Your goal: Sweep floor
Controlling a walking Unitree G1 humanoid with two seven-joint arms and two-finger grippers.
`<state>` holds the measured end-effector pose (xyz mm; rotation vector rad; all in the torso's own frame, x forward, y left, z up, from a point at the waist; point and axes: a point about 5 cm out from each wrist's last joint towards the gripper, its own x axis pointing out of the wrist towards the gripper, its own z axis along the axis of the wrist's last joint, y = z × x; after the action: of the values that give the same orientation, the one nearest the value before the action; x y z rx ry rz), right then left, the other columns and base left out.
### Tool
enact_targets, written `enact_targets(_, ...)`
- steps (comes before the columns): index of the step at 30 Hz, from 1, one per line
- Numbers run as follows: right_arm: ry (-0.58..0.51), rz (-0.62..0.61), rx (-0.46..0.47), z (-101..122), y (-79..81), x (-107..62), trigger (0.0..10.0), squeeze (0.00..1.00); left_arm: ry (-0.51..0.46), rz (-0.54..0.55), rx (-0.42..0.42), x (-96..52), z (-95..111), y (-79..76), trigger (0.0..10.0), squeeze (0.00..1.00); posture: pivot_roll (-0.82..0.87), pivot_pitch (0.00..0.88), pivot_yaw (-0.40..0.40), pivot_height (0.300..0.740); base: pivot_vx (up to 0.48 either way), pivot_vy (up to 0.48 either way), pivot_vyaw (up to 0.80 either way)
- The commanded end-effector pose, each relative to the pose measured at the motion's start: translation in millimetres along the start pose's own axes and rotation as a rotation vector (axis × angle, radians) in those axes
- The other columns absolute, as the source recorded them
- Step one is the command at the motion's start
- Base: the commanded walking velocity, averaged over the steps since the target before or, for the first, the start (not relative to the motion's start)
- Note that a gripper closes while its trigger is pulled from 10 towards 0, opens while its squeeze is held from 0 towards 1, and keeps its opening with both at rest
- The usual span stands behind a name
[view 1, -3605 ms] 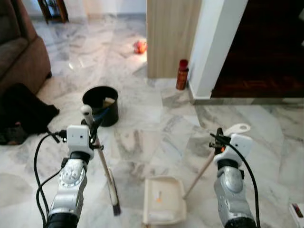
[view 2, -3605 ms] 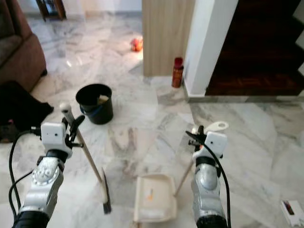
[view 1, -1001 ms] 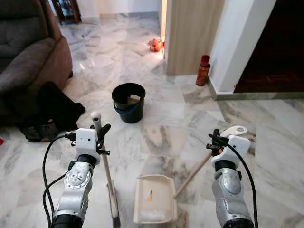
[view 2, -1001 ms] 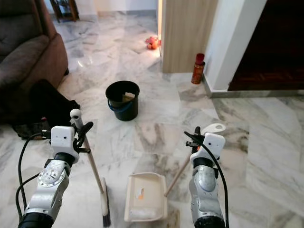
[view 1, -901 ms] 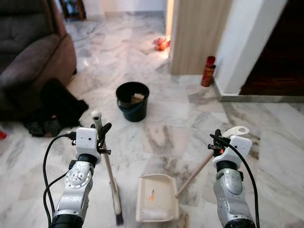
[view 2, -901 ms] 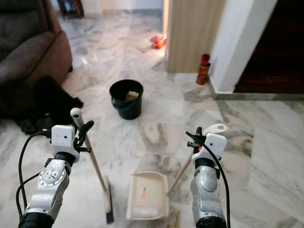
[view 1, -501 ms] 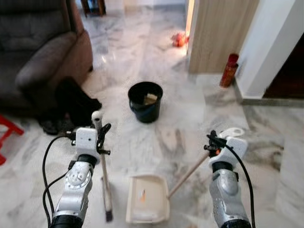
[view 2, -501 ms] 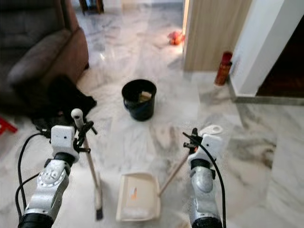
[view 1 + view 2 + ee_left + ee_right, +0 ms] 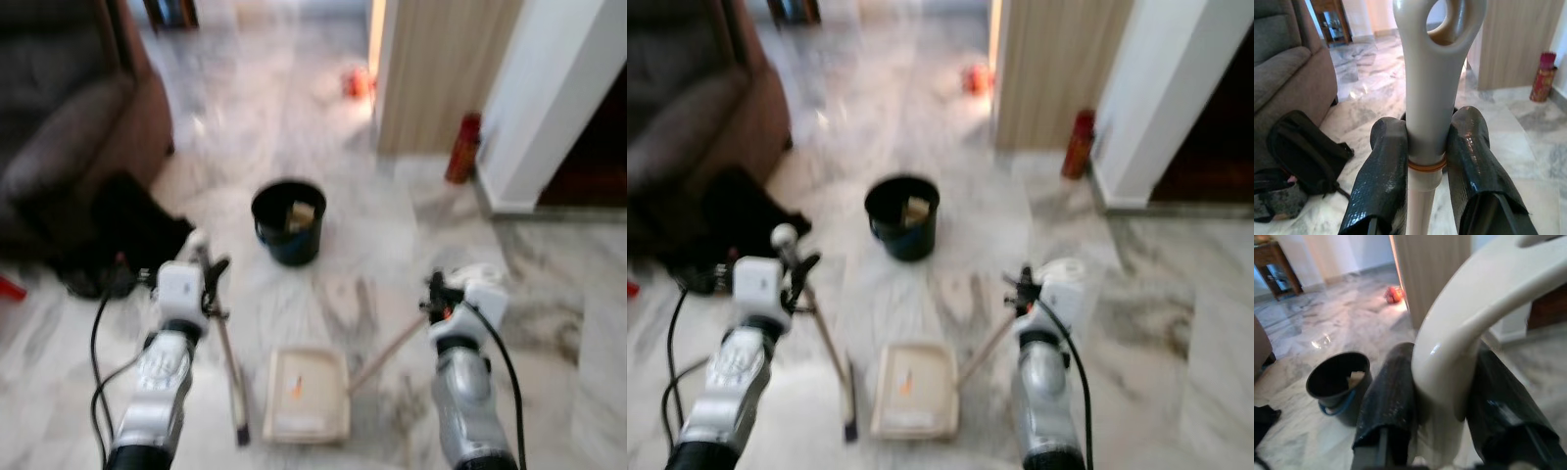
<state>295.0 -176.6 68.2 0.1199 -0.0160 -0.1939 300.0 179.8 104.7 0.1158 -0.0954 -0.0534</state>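
Note:
My left gripper (image 9: pixel 1427 123) is shut on the pale handle of a broom (image 9: pixel 1432 73). In the left eye view the broom (image 9: pixel 227 362) slants down to the marble floor, its brush head low on the left. My right gripper (image 9: pixel 1444 357) is shut on the cream looped handle of a dustpan (image 9: pixel 1474 298). The dustpan's tray (image 9: pixel 309 397) rests on the floor between my two arms with a small orange scrap in it. Both eye views are blurred.
A black bucket (image 9: pixel 287 220) with rubbish inside stands ahead on the floor. A dark bag (image 9: pixel 132 230) lies at the left beside a brown sofa (image 9: pixel 69 127). A red can (image 9: pixel 463 147) stands by the white pillar (image 9: pixel 549 88), and an orange toy (image 9: pixel 355 80) lies further off.
The whole picture has shifted a little and gone blurred, so the camera is moving. Broom and dustpan stay held as before.

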Motion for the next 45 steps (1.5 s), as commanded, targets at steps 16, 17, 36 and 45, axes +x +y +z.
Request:
enact_targets(16, -0.019, 0.017, 0.016, 5.8, 8.5, 2.1, 10.0, 0.0, -0.031, 0.009, 0.02, -0.2, 7.4, 5.5, 10.0, 0.0, 0.06, 0.088, 0.04, 0.74, 0.312, 0.0, 0.08)
enact_targets(17, -0.019, 0.017, 0.015, 5.8, 8.7, 2.2, 10.0, 0.0, -0.031, 0.009, 0.02, -0.1, 7.5, 5.5, 10.0, 0.0, 0.06, 0.089, 0.039, 0.74, 0.315, 0.0, 0.0)
enact_targets(36, -0.021, 0.029, 0.011, 6.7, 10.1, 2.9, 10.0, 0.0, -0.035, 0.005, 0.028, 1.1, 8.8, 5.8, 10.0, 0.0, 0.06, 0.095, 0.042, 0.74, 0.313, 0.0, 0.22)
enact_targets(45, -0.021, 0.031, 0.012, 6.7, 10.0, 3.0, 10.0, 0.0, -0.033, 0.004, 0.029, 0.9, 8.3, 5.4, 10.0, 0.0, 0.06, 0.083, 0.039, 0.74, 0.31, 0.0, 0.0)
